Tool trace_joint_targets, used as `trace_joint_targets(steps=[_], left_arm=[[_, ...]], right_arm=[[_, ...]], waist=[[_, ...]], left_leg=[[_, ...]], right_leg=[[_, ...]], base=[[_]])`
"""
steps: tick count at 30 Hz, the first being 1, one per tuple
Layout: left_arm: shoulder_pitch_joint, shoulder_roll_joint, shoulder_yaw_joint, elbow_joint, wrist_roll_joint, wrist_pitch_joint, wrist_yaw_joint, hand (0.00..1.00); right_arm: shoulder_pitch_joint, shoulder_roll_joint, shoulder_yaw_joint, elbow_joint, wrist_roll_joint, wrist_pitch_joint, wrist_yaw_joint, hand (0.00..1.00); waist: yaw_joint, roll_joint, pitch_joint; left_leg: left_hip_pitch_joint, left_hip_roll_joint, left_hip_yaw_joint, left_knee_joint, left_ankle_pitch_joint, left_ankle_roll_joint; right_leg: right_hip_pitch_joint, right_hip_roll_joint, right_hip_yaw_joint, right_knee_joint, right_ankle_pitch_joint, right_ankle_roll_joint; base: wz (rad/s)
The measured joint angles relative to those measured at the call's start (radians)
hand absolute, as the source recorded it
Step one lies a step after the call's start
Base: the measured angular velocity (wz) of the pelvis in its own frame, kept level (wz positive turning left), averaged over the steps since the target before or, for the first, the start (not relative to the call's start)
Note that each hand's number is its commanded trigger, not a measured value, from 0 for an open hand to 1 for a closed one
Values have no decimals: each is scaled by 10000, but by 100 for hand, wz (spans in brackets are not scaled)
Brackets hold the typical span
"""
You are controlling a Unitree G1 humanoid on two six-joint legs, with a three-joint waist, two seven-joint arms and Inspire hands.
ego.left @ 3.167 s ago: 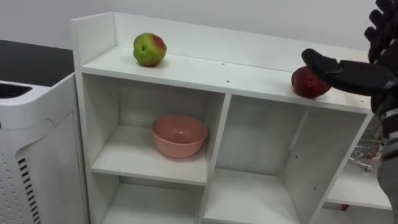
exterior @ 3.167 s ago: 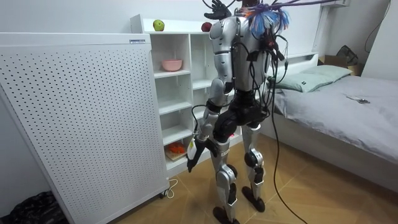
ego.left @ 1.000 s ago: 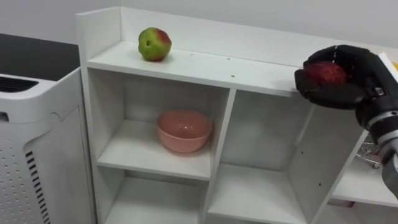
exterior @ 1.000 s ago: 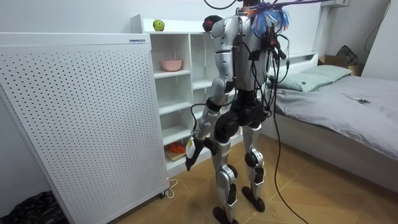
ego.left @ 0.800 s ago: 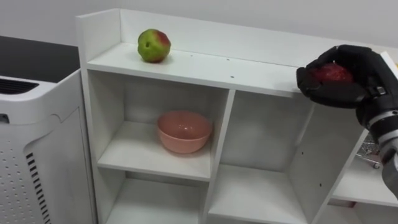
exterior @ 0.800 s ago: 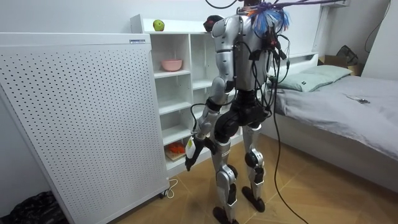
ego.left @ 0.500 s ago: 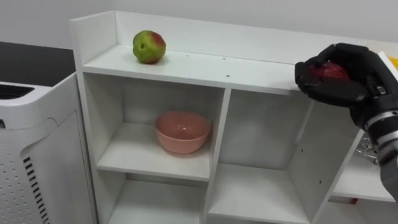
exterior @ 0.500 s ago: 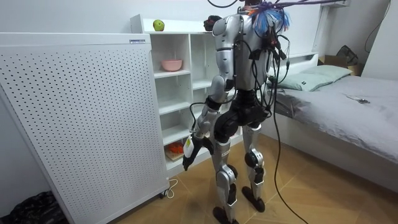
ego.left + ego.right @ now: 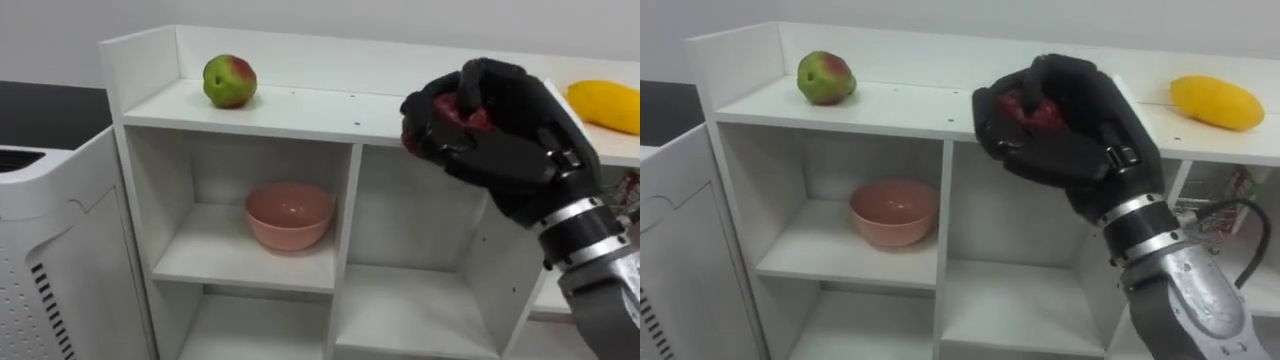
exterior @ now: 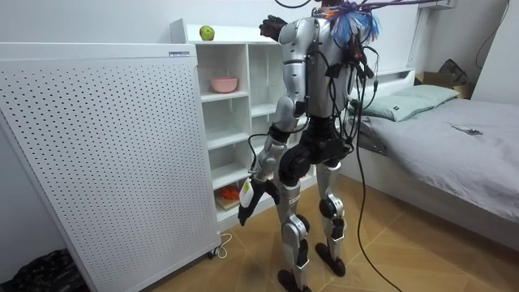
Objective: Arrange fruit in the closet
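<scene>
A dark red, rounded fruit [image 9: 462, 108] is enclosed in the right hand [image 9: 505, 150], whose black fingers are curled tightly round it, so that only patches of its glossy skin are seen between them. Fruit and hand are held before the front edge of the top board of the closet [image 9: 300, 112], just right of the upright divider. The closet is built of smooth white boards, set out in square open compartments. On its top board a round green apple [image 9: 229, 81] with a red blush is placed near the left end, and a smooth, elongated yellow fruit [image 9: 605, 105] is laid near the right end, well apart from the apple. A matt pink bowl [image 9: 290, 214] is set in the upper left compartment. In the room view the left hand [image 10: 246, 208] is seen hanging low beside the thigh. A white perforated panel [image 10: 97, 154] is stood beside the closet. A small label [image 10: 182, 53] is fixed at its top edge, its print too small to be read.
</scene>
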Motion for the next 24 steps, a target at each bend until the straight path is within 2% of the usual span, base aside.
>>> trace_joint_targets(steps=[3,5,9,12,15,16,17,20,24], left_arm=[[58,2,-26,308,0,16,36,0],[152,1,-286,392,-22,44,185,0],[149,-1,-587,723,-151,71,308,0],[20,11,-793,775,-360,72,484,0],[-412,8,-1148,905,-522,65,527,0],[-715,-12,-1268,1063,-569,70,532,0],[-967,-36,-1377,1341,-577,76,549,0],[-1146,-82,-1826,1484,-579,186,679,0],[-1287,-121,-2039,1564,-595,271,684,0]], right_arm=[[604,400,33,-44,-2,154,281,100],[1018,627,68,-64,35,169,429,100],[1301,673,304,262,555,120,471,100],[1422,870,685,1719,795,57,483,100],[1440,1301,794,3520,1012,92,365,100],[1439,1402,790,4082,1431,100,281,100],[1419,1448,794,4699,1926,100,249,100],[1418,1467,782,6004,2961,100,45,100],[1275,1558,777,7378,4414,22,-70,100]], waist=[[82,25,9],[128,32,15],[122,103,47],[120,175,70],[124,285,76],[123,417,139],[161,549,138],[136,839,115],[149,974,192]], left_leg=[[16,1,-15,1,-1,0],[-31,1,-8,1,-2,0],[-159,7,-8,46,-2,1],[-430,12,-13,183,-3,5],[-1083,18,-87,481,4,33],[-1347,20,-124,646,7,39],[-1597,28,-120,768,13,49],[-2014,-10,-104,806,81,122],[-2405,-16,-62,1020,109,142]], right_leg=[[72,2,-13,4,3,-2],[26,0,-9,18,4,-1],[-90,-4,-23,39,30,-7],[-383,-25,-16,191,35,-10],[-923,-43,-78,331,88,-32],[-1157,-47,-98,367,121,-38],[-1363,-51,-97,402,162,-44],[-1931,-142,-108,756,160,-42],[-2420,-208,-101,1120,155,-38]], base=[[2],[0],[0],[0],[7],[5],[0],[0],[-2]])
